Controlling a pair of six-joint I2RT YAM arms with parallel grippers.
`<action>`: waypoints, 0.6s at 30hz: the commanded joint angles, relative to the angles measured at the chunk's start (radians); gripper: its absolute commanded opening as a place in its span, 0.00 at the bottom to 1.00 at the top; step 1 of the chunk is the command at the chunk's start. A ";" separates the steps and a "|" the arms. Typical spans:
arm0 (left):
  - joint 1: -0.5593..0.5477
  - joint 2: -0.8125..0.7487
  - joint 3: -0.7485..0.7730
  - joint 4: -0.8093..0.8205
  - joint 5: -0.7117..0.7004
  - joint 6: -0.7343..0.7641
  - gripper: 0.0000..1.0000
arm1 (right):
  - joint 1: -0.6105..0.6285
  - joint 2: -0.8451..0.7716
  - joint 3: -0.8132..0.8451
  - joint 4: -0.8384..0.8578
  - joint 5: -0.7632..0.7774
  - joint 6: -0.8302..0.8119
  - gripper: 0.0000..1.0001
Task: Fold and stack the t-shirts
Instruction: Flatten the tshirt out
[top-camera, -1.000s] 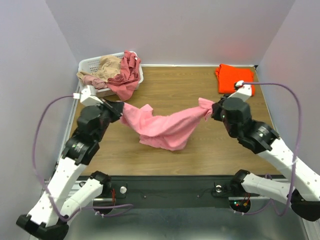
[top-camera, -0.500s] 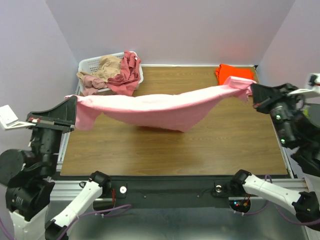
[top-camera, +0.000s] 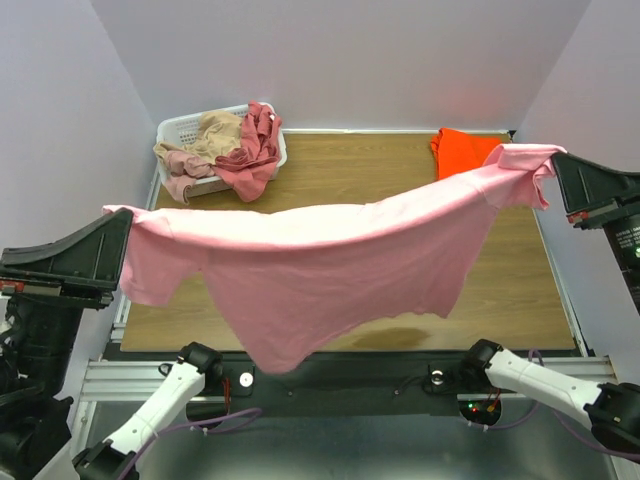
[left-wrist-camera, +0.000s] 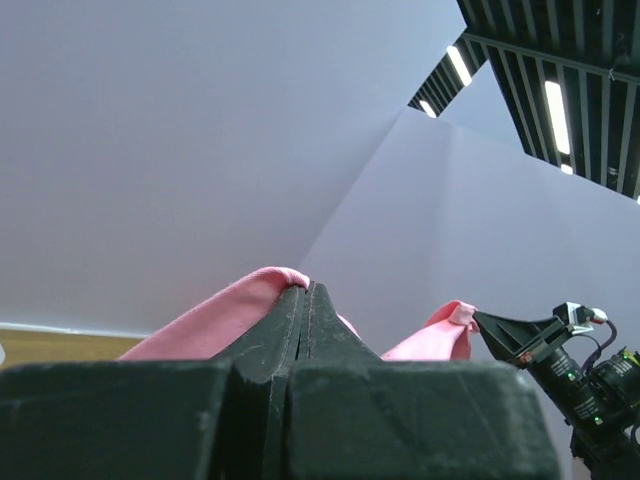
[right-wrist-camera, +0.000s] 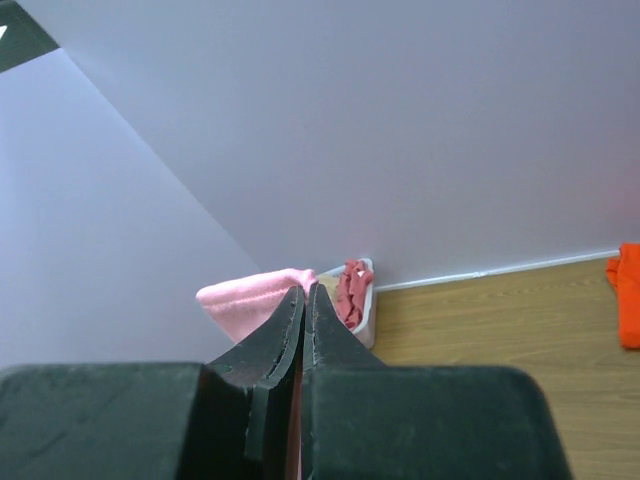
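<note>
Pink t-shirt (top-camera: 330, 260) aloft over table (top-camera: 360, 165)

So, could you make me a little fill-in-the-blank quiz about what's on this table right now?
The t-shirt stretched between the left gripper and right gripper is ____.
The flat t-shirt at the table's far right corner is ____.
The white laundry basket stands at the far ____ corner.
Missing words: pink, orange, left.
</note>
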 joint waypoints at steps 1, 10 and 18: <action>0.011 0.079 -0.051 0.074 0.001 0.004 0.00 | 0.008 0.051 -0.014 0.024 0.117 -0.032 0.00; 0.013 0.234 -0.538 0.205 -0.320 -0.075 0.00 | 0.008 0.310 -0.202 0.048 0.676 -0.035 0.00; 0.043 0.639 -0.588 0.158 -0.429 -0.100 0.98 | -0.367 0.736 -0.327 0.176 0.210 0.003 0.05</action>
